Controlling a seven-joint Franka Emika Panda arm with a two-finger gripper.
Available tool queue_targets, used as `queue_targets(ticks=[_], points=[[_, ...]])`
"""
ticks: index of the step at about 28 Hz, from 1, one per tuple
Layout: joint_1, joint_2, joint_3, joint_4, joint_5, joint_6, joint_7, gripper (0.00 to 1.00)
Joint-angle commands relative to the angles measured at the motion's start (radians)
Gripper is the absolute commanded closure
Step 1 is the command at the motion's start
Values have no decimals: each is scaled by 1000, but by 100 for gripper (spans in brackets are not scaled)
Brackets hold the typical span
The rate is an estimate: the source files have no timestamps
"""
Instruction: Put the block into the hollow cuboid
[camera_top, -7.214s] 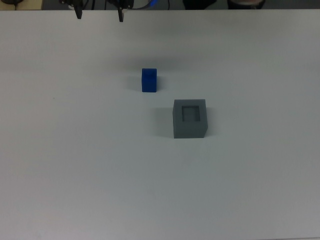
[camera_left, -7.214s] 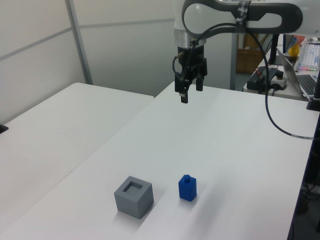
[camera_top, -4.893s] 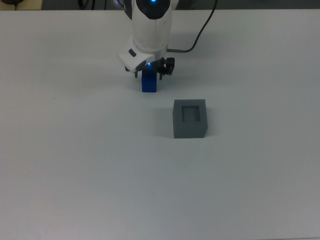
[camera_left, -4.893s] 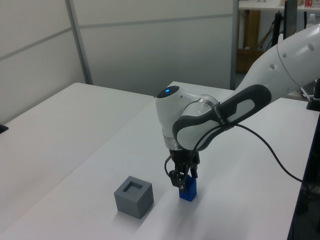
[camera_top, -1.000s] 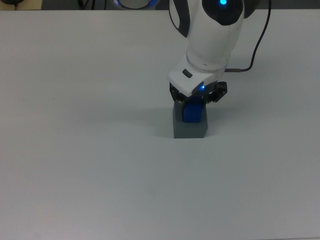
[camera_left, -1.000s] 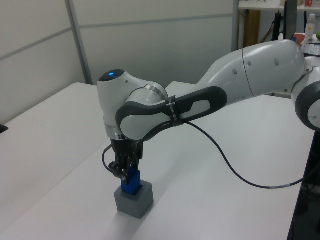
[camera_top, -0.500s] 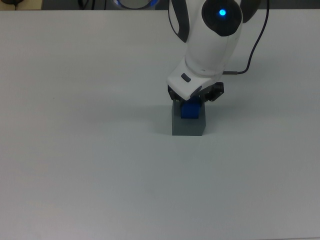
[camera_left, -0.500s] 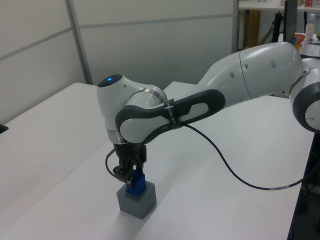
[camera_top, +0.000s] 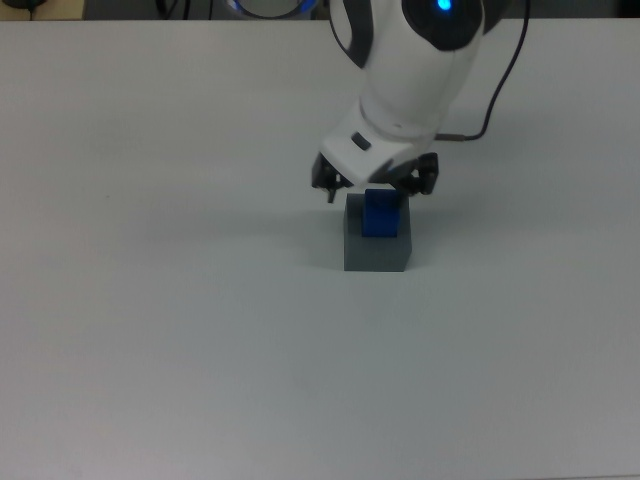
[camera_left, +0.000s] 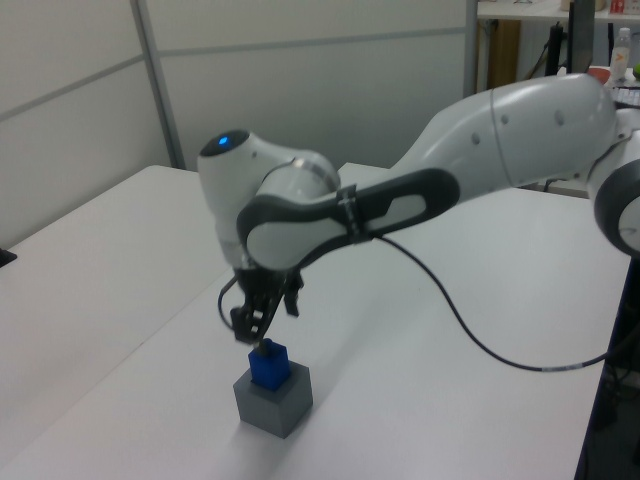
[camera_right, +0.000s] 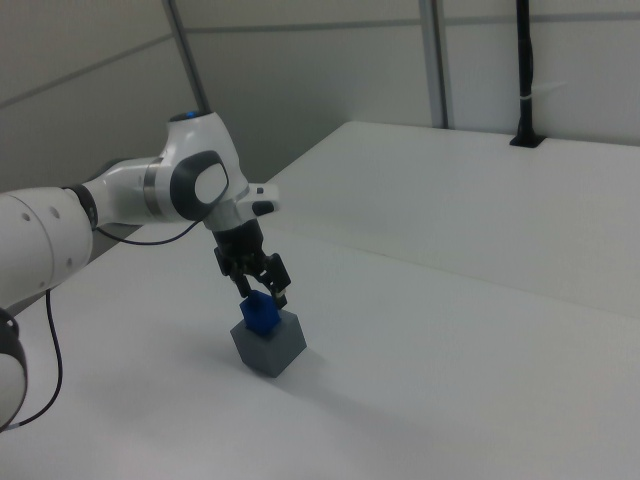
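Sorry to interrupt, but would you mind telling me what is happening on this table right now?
A white robot arm is working with a small blue block and a gray hollow cuboid on a white table. The block stands in the recess in the cuboid's top, with its upper part sticking out. The gripper hangs just above the block with its jaws open, not touching it, so the block is already placed.

Arm bent downward — pincer (camera_top: 375, 188) (camera_left: 268, 318) (camera_right: 262, 283) pointing down, fingers spread apart, gripping nothing.
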Motion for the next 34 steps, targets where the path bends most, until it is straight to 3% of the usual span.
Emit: queue_targets(ticks=[1,7,10,25,34], points=[[-39,-163,-33,-97,-13,-64,-23,0],[-148,-306,-33,-133,4,-164,-131,0],[-202,-370,-33,-151,44,-217,-206,0],[-294,-527,-36,-236,57,-265,-215,0],[-315,-524,-44,-223,78,-268,-247,0]])
